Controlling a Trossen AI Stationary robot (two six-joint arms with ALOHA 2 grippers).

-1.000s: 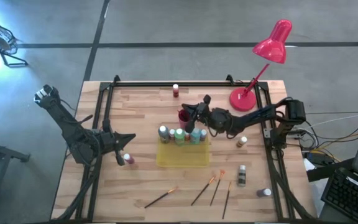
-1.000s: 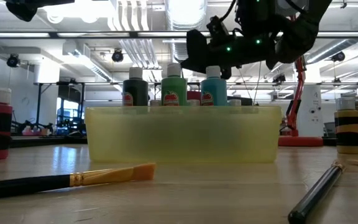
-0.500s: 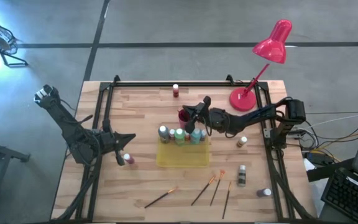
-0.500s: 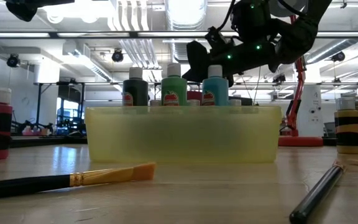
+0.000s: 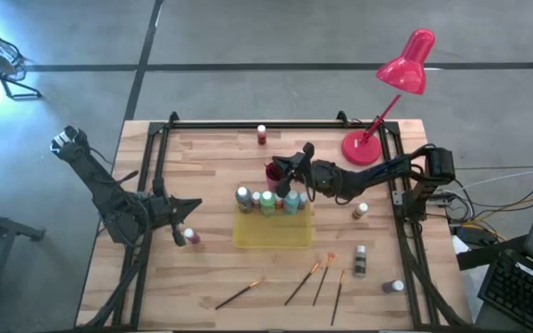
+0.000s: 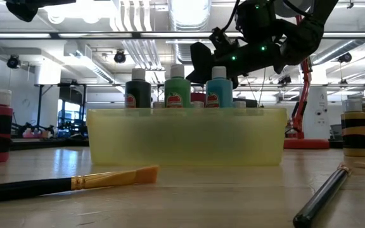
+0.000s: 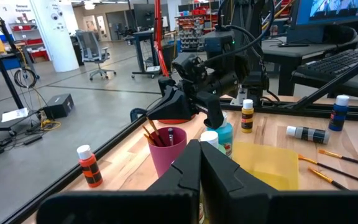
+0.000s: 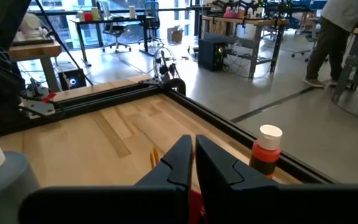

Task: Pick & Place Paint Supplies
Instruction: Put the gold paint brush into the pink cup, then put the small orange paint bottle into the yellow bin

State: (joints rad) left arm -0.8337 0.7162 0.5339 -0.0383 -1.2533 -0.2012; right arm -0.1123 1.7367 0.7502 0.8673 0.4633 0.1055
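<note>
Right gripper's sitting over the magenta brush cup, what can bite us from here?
1. The right gripper hangs shut just above the magenta brush cup; the bottles stand packed along the yellow tray edge, so a sideways pull-out may topple one.
2. The magenta cup with brushes stands just below the gripper; the fingers may clip it.

The yellow tray [image 6: 185, 136] hides the lower halves of the bottles standing in it, its cloudy wall blurring them. The brush [image 6: 68, 182] along the table's near edge is cut off at the picture's left side, its handle end out of sight. From above, the bottle labels are too small to read. In the right wrist view, a grey-blue bottle [image 8: 2, 177] is cut off by the picture's edge.
</note>
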